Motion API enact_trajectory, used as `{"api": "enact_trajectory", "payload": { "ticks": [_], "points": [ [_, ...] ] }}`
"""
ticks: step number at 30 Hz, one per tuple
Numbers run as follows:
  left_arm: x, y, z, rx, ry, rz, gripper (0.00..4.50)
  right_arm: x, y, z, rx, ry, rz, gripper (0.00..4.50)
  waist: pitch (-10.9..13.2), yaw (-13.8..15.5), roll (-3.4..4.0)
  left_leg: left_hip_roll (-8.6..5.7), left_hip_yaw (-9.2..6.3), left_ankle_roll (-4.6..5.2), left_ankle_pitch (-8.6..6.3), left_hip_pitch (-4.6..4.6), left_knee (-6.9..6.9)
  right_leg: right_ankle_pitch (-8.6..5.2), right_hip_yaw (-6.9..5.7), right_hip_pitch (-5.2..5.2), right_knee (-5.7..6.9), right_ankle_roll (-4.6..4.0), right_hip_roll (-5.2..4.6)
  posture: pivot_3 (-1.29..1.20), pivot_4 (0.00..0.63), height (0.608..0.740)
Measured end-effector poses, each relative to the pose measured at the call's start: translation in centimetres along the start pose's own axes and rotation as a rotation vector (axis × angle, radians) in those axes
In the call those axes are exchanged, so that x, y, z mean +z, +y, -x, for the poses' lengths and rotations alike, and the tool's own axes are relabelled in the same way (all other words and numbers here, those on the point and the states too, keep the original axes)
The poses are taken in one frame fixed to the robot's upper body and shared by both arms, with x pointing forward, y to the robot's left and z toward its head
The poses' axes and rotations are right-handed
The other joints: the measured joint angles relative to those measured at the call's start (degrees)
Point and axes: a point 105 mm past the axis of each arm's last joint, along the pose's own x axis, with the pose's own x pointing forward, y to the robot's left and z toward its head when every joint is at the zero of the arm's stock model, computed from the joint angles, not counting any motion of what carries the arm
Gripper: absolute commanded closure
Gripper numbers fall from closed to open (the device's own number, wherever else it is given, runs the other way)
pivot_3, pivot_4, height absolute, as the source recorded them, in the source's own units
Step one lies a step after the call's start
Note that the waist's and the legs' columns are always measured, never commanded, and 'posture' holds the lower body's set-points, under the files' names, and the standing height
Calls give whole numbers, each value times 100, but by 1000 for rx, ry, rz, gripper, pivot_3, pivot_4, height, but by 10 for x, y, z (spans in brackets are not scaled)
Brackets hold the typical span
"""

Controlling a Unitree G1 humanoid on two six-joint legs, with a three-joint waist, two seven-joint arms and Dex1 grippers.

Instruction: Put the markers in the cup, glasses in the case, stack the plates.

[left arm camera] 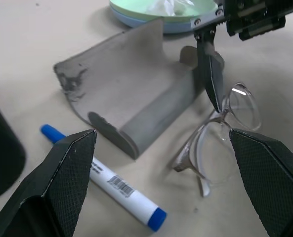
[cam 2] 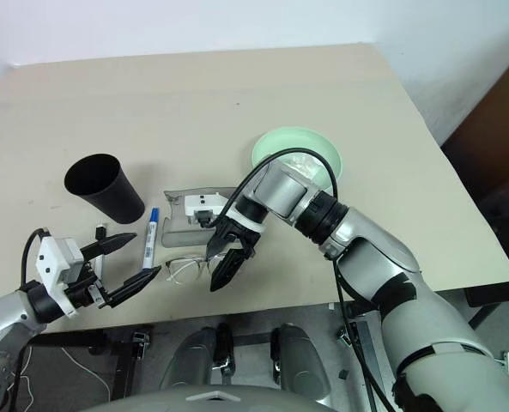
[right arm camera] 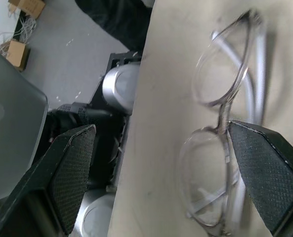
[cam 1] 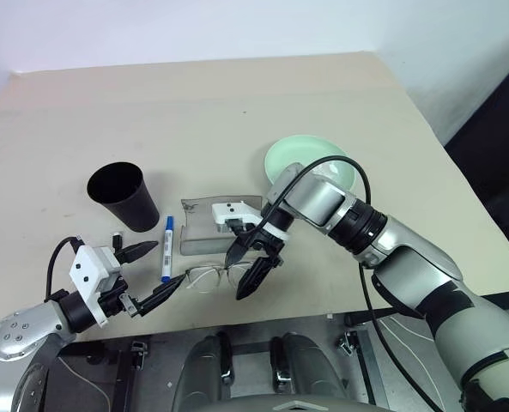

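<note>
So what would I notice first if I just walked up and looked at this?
Probably the right gripper, its black fingers spread open just above the clear-framed glasses at the table's near edge. Right behind them lies the open grey felt case, with the tall black plastic cup to its left and the pale mint green round plate behind the arm.

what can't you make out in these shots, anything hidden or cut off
- Inside of the cup: head views look at dark walls, so contents cannot be told.
- Plates: left wrist view cuts them at the top edge; the green one covers most of the blue one.
- Black-capped marker: the left gripper hides most of it.
- Glasses: blurred in the right wrist view, so contact with the right gripper is unclear.
- Case: right wrist covers part.
</note>
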Motion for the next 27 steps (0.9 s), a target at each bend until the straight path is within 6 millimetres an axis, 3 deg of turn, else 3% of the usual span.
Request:
{"api": "enact_trajectory", "payload": {
  "ticks": [14, 17, 27],
  "points": [
    [3, 0, -2, 10, 3, -14, 0, 4, 1, -5, 10, 7, 11, 17, 0, -2, 0, 0, 0, 0, 0, 0, -1, 0, 0, -2, 0, 0, 0, 0, 150, 715],
    [3, -1, -3, 4, 2, -14, 0, 5, 1, -7, 12, 6, 13, 586, 0, -4, 0, 0, 0, 0, 0, 0, -1, 0, 0, -1, 0, 0, 0, 0, 150, 715],
    [3, -1, -3, 3, 8, -27, 0, 7, -4, -13, -3, 0, 1, 4019, 0, -3, 0, -1, 0, 0, 0, 0, -1, 0, 0, -2, 0, -1, -1, 0, 150, 715]
  ]
}}
